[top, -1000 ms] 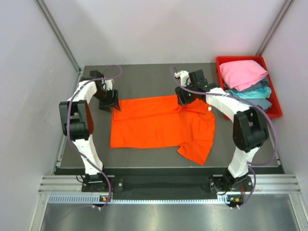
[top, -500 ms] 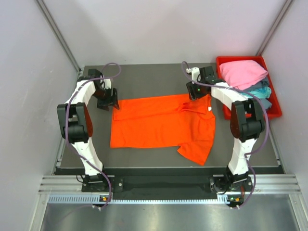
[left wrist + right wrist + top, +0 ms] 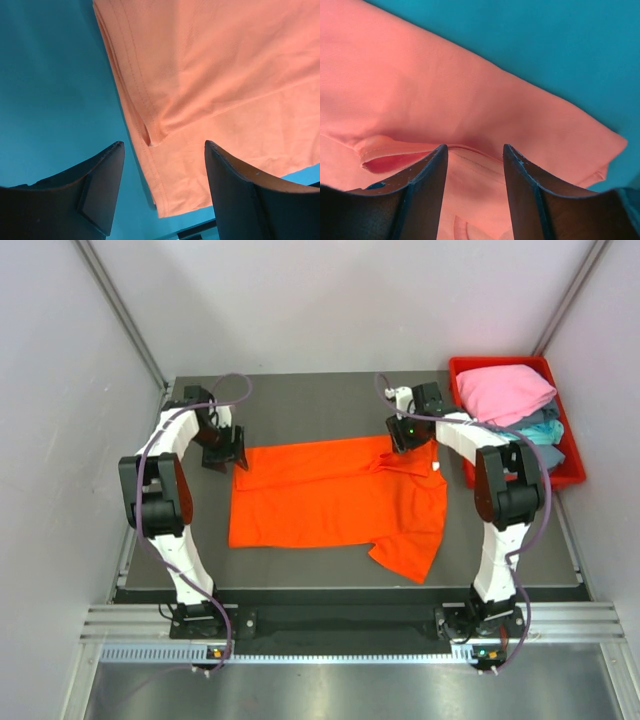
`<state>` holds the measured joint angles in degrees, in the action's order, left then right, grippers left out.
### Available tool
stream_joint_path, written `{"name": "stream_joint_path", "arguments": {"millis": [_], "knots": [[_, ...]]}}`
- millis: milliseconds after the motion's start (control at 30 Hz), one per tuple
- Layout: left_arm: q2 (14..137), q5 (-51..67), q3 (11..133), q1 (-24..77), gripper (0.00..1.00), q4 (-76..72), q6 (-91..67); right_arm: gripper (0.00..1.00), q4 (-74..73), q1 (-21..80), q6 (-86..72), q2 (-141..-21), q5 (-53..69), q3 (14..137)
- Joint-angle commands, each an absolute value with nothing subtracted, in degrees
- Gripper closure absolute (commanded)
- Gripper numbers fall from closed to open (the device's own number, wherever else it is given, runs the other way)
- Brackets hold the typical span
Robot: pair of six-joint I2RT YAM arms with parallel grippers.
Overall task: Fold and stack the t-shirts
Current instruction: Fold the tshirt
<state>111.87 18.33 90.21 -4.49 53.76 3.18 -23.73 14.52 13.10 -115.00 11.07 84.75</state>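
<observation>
The orange t-shirt (image 3: 330, 498) lies spread on the dark table, with its right part folded over and one sleeve (image 3: 408, 552) hanging toward the near edge. My left gripper (image 3: 228, 452) hovers at the shirt's far left corner. In the left wrist view the left gripper (image 3: 162, 145) is open, and the hemmed corner (image 3: 165, 190) lies between the fingers. My right gripper (image 3: 405, 435) is over the shirt's far right edge. The right wrist view shows the right gripper (image 3: 475, 147) open above a collar fold (image 3: 395, 155). Pink (image 3: 502, 390), grey-blue (image 3: 545, 420) and light teal (image 3: 520, 436) t-shirts are piled together.
The red bin (image 3: 462, 368) holding the piled shirts stands at the table's far right, close to my right arm. Grey walls enclose the table on three sides. Bare table (image 3: 300, 405) lies beyond the orange shirt.
My right gripper has moved to the right toward the bin, and the shirt's far right edge is about where it was. The left arm has barely moved.
</observation>
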Motion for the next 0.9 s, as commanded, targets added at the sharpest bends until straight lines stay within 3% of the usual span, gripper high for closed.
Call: {"name": "stream_joint_path", "arguments": {"millis": [0, 300, 633, 800, 867], "knots": [[108.5, 18.2, 88.9, -4.7, 0.30, 53.7, 3.7, 0.52, -23.6, 15.3, 13.7, -115.7, 12.9, 84.8], [108.0, 18.3, 88.2, -4.7, 0.31, 52.9, 3.2, 0.55, -23.6, 15.8, 13.3, -115.8, 15.4, 84.9], [107.4, 18.1, 87.7, -4.7, 0.31, 52.8, 3.3, 0.78, -24.3, 17.5, 13.6, -116.7, 17.4, 83.8], [106.9, 18.6, 86.7, -4.8, 0.31, 52.2, 2.8, 0.80, -24.3, 17.6, 14.0, -115.8, 17.1, 82.8], [106.7, 18.7, 86.5, -4.8, 0.31, 52.2, 2.8, 0.86, -24.3, 17.7, 14.2, -115.6, 17.1, 82.4]]}}
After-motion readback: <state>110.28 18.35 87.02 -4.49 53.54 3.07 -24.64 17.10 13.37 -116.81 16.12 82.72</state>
